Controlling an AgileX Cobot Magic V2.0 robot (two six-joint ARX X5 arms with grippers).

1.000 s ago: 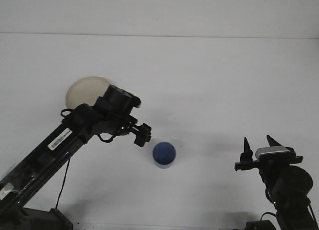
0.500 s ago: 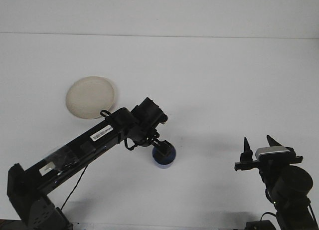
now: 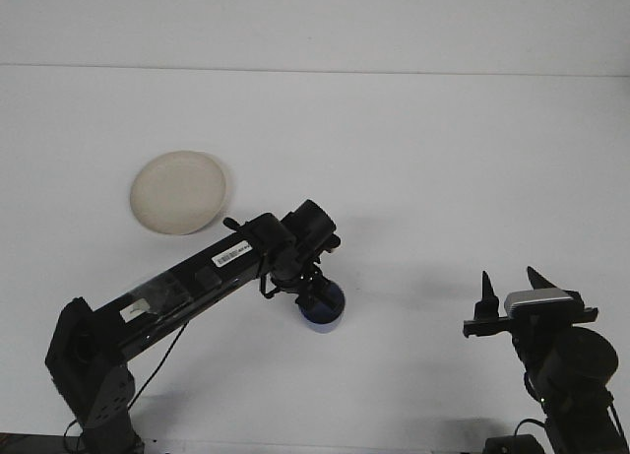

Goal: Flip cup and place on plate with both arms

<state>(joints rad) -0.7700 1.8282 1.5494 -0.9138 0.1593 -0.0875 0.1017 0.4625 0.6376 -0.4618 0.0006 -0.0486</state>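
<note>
The table (image 3: 413, 159) is a plain white surface that fills almost the whole view; at the far edge a thin line separates it from a pale wall (image 3: 315, 21). The light is even, and soft grey shadows lie under the arms. The blue cup (image 3: 326, 311) stands a little left of the middle of the table, near the front. The left gripper (image 3: 315, 296) is down at the cup and covers its near rim; whether its fingers pinch the cup cannot be told. The cream plate (image 3: 179, 192) lies to the far left, well apart from the cup. The right gripper (image 3: 512, 289) waits at the front right, its two fingers spread apart and holding nothing.
</note>
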